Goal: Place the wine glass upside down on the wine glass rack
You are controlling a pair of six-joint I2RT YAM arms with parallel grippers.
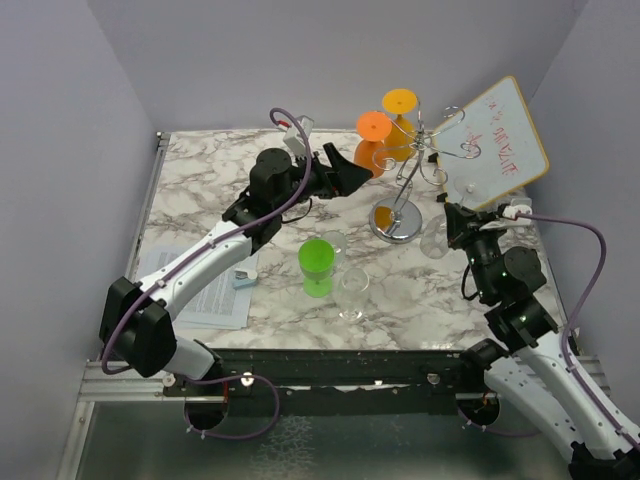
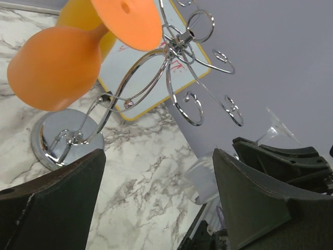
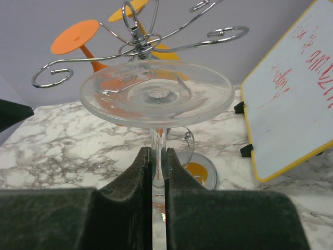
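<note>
The silver wire wine glass rack (image 1: pixel 418 160) stands on its round disc base (image 1: pixel 395 222) at the table's back middle. Two orange glasses (image 1: pixel 374 140) hang upside down from it. My right gripper (image 1: pixel 462 225) is shut on the stem of a clear wine glass (image 3: pixel 157 92), held foot-up just right of the rack, with its foot level with the curled arms (image 3: pixel 140 44). The glass's bowl (image 2: pixel 203 179) also shows in the left wrist view. My left gripper (image 1: pixel 348 177) is open and empty just left of the rack, near the orange glass (image 2: pixel 54 67).
A green glass (image 1: pixel 318 265) and another clear glass (image 1: pixel 352 290) stand at the table's front middle. A tilted yellow-framed whiteboard (image 1: pixel 505 140) stands at the back right, behind the rack. Printed paper (image 1: pixel 200 290) lies at the front left. Grey walls enclose the table.
</note>
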